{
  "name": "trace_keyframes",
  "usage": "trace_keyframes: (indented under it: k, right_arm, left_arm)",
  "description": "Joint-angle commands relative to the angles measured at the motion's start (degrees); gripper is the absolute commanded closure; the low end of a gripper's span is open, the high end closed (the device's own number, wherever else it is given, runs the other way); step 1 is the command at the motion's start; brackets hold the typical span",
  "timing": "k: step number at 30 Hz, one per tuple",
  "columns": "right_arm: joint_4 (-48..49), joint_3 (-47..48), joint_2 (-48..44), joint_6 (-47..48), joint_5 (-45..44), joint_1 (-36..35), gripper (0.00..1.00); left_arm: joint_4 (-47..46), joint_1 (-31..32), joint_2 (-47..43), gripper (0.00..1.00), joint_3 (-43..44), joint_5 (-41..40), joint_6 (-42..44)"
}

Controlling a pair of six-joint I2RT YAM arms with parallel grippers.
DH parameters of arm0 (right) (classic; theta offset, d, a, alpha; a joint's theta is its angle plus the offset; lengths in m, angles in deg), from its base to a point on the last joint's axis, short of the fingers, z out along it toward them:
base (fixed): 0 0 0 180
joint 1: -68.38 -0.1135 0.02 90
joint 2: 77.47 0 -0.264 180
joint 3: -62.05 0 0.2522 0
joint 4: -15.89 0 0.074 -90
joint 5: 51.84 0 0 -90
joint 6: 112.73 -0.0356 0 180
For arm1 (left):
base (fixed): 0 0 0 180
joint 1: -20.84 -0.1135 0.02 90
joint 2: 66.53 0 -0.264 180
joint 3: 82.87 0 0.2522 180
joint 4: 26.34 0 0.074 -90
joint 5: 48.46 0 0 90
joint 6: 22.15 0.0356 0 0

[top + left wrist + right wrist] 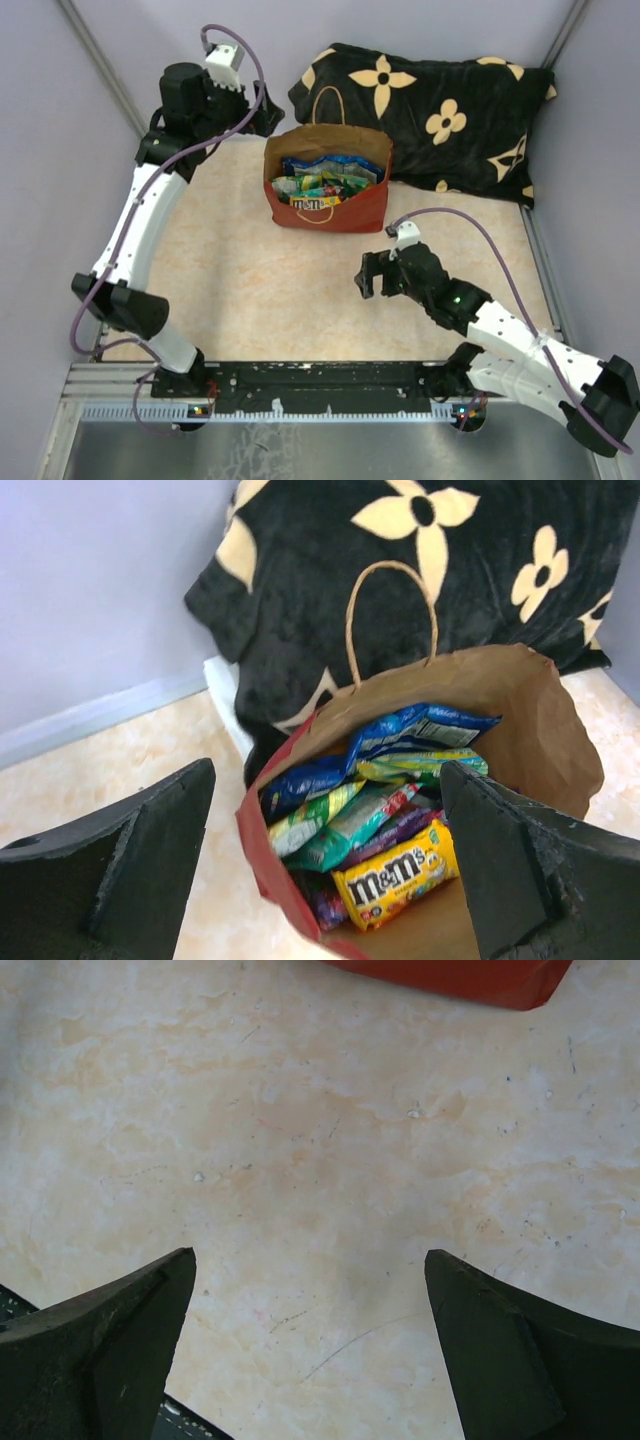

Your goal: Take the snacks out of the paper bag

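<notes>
The paper bag (330,215) stood upright near the middle of the surface's (230,270) far edge, mouth open. A black flower-patterned pillow (440,100) lay just behind it toward the far right corner. All the snacks (325,180) seen were inside it, heaped loosely: the blue Doritos bag (400,735) lay on top toward the back, with green, teal and purple packets under it. The yellow M&M's pack (395,875) sat against the front wall. No packet lay out on the surface, so the task looked barely begun.

The left claw (262,115) hung by the far left corner, spread wide and empty, aimed at the bag's mouth. The right claw (368,278) was also spread wide and empty, above bare surface toward the near right. It was apart from the bag, with only the bag's red bottom corner at the top of its wrist view.

Several things could go wrong from there. Nothing braced the bag, so a claw reaching in from the left could shove it sideways or tip it. The rim was crumpled and a thin looped handle (390,610) stood over the mouth, so a finger could catch either one and lift the bag rather than a packet. The packets were glossy and overlapped, so a closing claw might slip off one or drag up two together. The lower ones were partly hidden.
</notes>
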Motion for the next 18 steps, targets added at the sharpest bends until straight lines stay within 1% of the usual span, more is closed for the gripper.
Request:
trace_keyframes:
  k: [1,4,7,12,15,17,18]
  right_arm:
    - [6.69,-1.04,0.90,1.28,2.49,-0.43,0.02]
    - [7.86,-1.96,0.95,1.85,2.85,-0.54,0.02]
    - [8.23,-2.81,0.73,2.28,3.10,-0.47,0.02]
    - [8.37,-4.02,-0.31,2.43,3.20,-0.43,0.01]
    - [8.57,-4.82,-0.85,2.29,3.37,-0.43,0.01]
    - [8.52,-5.20,-0.97,2.26,3.28,-0.46,0.01]
    - [8.42,-5.33,-1.03,2.25,3.21,-0.43,0.01]
  left_arm:
    - [-5.00,-0.71,6.82,0.00,5.99,10.88,3.46]
    - [-10.60,-0.64,10.66,0.00,6.46,15.24,3.32]
    - [-14.73,-0.62,15.29,0.00,8.00,17.97,1.99]
    - [-16.33,-0.62,24.99,0.00,15.17,20.25,-0.64]
    - [-18.69,-0.64,29.73,0.00,17.89,22.57,-2.91]
    - [-19.33,-0.62,32.05,0.04,19.54,23.14,-3.64]
    - [-19.48,-0.62,33.03,0.08,20.33,23.27,-4.08]
